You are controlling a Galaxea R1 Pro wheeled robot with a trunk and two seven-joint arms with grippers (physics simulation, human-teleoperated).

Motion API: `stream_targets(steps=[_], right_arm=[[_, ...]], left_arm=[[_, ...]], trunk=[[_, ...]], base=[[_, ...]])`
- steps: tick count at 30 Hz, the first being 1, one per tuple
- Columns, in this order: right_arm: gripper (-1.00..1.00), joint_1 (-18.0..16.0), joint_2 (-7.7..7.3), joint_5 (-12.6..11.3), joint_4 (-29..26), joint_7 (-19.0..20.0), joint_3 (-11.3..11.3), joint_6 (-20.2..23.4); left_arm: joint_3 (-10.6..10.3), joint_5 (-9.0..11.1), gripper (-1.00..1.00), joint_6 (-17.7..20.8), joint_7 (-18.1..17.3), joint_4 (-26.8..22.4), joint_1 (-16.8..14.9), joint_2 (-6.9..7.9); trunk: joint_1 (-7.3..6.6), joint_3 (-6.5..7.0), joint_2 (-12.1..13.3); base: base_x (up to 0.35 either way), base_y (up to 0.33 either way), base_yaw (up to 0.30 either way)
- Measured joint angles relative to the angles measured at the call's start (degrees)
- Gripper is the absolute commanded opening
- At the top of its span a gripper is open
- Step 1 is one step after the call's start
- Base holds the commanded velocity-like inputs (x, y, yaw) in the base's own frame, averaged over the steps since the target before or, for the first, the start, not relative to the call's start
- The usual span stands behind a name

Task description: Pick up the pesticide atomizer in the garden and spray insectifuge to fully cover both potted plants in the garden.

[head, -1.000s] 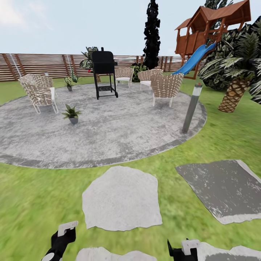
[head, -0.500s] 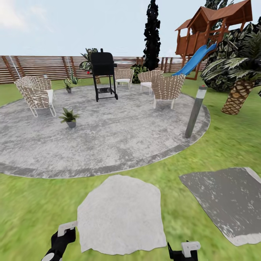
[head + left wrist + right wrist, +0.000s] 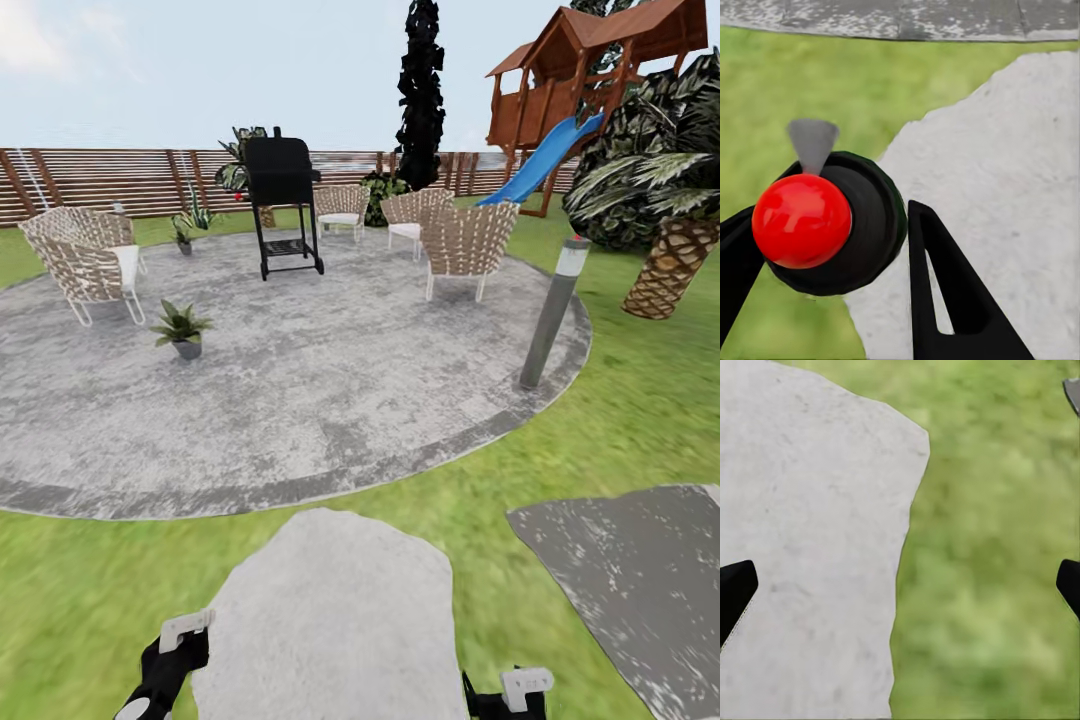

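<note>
In the left wrist view my left gripper (image 3: 832, 216) is shut on the pesticide atomizer (image 3: 866, 225), seen end-on: a round dark body, a red knob and a pale grey nozzle. It hangs over the lawn beside a pale stepping stone (image 3: 1005, 172). One potted plant (image 3: 181, 329) stands on the round paving (image 3: 330, 400) at the left. The other potted plant (image 3: 183, 238) is farther back near the fence. In the head view both are far ahead of my left gripper (image 3: 172, 650) and right gripper (image 3: 512, 690). The right gripper (image 3: 904, 581) is open and empty over stone and grass.
A black grill (image 3: 283, 205) and several wicker chairs (image 3: 463, 243) stand on the paving. A grey bollard light (image 3: 555, 310) marks its right edge. A palm (image 3: 680, 250) and a play tower with a blue slide (image 3: 540, 160) are at the right. A dark slab (image 3: 630, 570) lies in the grass.
The whole view has shifted: the paving, plants and bollard now sit nearer and the stepping stone lower in the picture, so the camera moved forward. Both grippers hold their places.
</note>
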Motion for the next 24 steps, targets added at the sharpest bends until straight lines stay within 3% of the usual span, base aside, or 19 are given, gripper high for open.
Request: stream_targets(steps=[24], right_arm=[[1.00,0.00,0.00,0.00,0.26,0.00,0.00,0.00]], left_arm=[[-0.01,0.00,-1.00,0.00,0.00,-0.01,0.05,0.00]], trunk=[[0.00,0.00,0.00]], base=[[0.339,0.000,0.000]])
